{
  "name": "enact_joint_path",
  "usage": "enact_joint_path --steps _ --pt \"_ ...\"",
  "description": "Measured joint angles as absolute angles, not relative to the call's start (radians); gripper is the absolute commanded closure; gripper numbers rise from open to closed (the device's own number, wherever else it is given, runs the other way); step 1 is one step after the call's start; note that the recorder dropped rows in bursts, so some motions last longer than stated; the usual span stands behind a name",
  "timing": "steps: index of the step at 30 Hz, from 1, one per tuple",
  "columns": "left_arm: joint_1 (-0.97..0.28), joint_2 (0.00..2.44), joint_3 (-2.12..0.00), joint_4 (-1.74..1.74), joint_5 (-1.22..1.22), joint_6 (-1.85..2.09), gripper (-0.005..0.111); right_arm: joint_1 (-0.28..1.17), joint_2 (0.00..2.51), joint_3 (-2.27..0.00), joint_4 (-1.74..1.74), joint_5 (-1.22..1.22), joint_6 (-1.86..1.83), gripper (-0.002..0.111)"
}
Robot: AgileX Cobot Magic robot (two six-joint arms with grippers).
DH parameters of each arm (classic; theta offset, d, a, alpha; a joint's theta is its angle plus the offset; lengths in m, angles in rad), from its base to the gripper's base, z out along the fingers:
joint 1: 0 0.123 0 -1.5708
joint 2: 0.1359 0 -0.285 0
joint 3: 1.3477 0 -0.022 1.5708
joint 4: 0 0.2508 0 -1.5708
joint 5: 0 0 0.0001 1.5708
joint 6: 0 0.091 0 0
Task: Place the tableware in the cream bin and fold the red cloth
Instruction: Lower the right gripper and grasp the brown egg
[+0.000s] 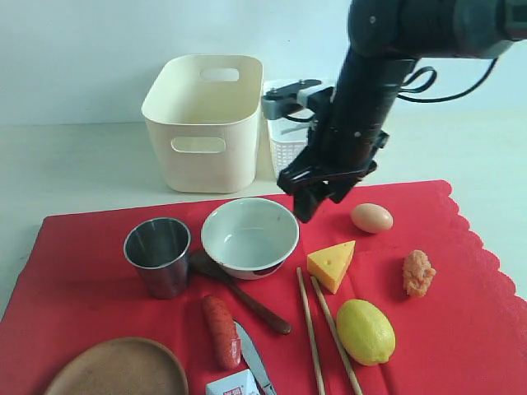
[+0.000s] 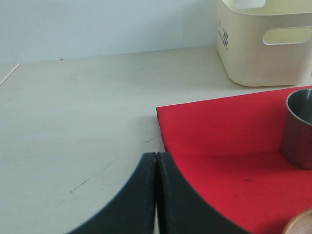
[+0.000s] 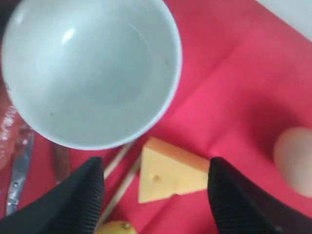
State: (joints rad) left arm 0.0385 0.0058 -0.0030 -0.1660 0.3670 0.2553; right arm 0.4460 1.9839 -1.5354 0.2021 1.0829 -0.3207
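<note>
The red cloth [image 1: 461,329] lies flat, carrying the steel cup [image 1: 158,253], pale bowl [image 1: 249,236], dark spoon [image 1: 239,292], two chopsticks [image 1: 311,329], knife [image 1: 255,358] and wooden plate [image 1: 119,368]. Behind the cloth stands the cream bin [image 1: 202,123]. My right gripper [image 1: 319,202] hangs open above the cloth, between the bowl [image 3: 92,68] and the egg. Its fingers [image 3: 92,190] stand either side of the cheese [image 3: 170,170] below, holding nothing. My left gripper [image 2: 156,155] is shut and empty well above the table, away from the cup [image 2: 298,129].
An egg [image 1: 371,217], cheese wedge [image 1: 332,263], lemon [image 1: 365,331], sausage [image 1: 221,329], an orange lump of food [image 1: 418,272] and a small carton [image 1: 233,384] also lie on the cloth. A white lattice basket [image 1: 284,152] stands right of the bin.
</note>
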Motion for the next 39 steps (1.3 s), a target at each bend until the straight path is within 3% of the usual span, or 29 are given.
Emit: enact_joint_path --steps 12,25,27,33,34,39 --pt "0.038 0.006 -0.003 -0.166 0.367 0.255 0.107 0.256 1.961 -1.381 0.143 0.918 -0.326 0.048" --pt "0.038 0.006 -0.003 -0.166 0.367 0.255 0.107 0.242 2.116 -1.457 0.149 0.86 -0.4 0.049" --pt "0.038 0.006 -0.003 -0.166 0.367 0.255 0.107 0.242 2.14 -1.469 0.159 0.87 -0.409 0.056" --pt "0.038 0.006 -0.003 -0.166 0.367 0.255 0.107 0.242 2.171 -1.478 0.168 0.88 -0.415 0.104" --pt "0.038 0.006 -0.003 -0.166 0.367 0.255 0.107 0.242 2.171 -1.478 0.168 0.878 -0.413 0.108" --pt "0.038 0.006 -0.003 -0.166 0.367 0.255 0.107 0.242 2.155 -1.478 0.166 0.878 -0.387 0.108"
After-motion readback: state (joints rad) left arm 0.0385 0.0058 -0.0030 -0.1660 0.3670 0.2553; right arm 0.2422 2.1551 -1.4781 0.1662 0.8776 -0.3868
